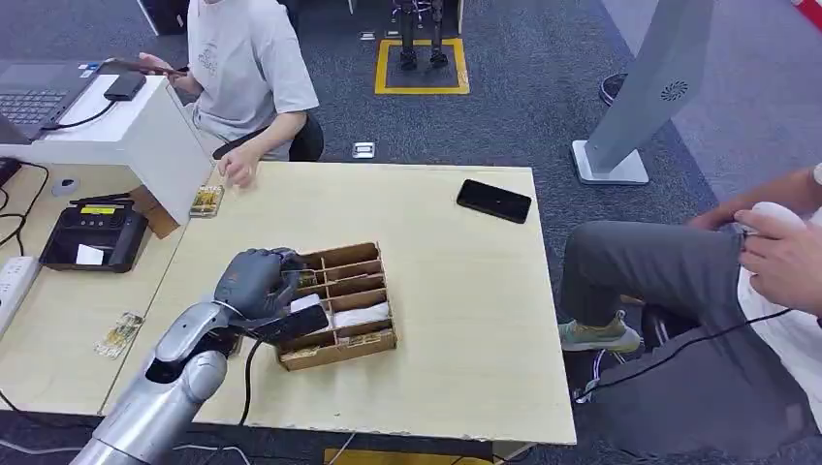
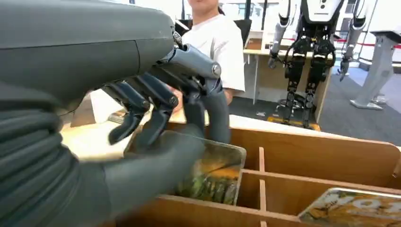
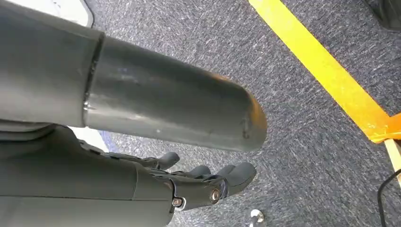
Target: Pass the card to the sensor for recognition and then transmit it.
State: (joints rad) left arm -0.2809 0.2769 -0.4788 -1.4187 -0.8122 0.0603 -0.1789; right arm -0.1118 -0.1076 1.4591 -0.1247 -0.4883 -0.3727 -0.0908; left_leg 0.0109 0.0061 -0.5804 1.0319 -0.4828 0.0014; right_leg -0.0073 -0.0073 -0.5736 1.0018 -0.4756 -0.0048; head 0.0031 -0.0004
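A wooden divided box [image 1: 341,305] sits on the light table [image 1: 456,310], with cards standing in its compartments. My left hand [image 1: 257,281] is over the box's left end. In the left wrist view the thumb [image 2: 156,165] lies on the front of a green and orange picture card [image 2: 215,175] and the dark fingers [image 2: 208,109] reach behind its upper edge, opening around it while it stands in a compartment. Another card [image 2: 352,208] lies in a neighbouring compartment. The black sensor unit [image 1: 97,237] stands on the lower desk to the left. My right hand [image 3: 189,184] hangs above the carpet, holding nothing.
A person sits behind the table with one hand [image 1: 237,170] on its far left corner, by a small card packet [image 1: 206,201]. A black phone [image 1: 494,201] lies far right. Another card [image 1: 119,334] lies on the left desk. A seated person's legs [image 1: 659,281] are at the right.
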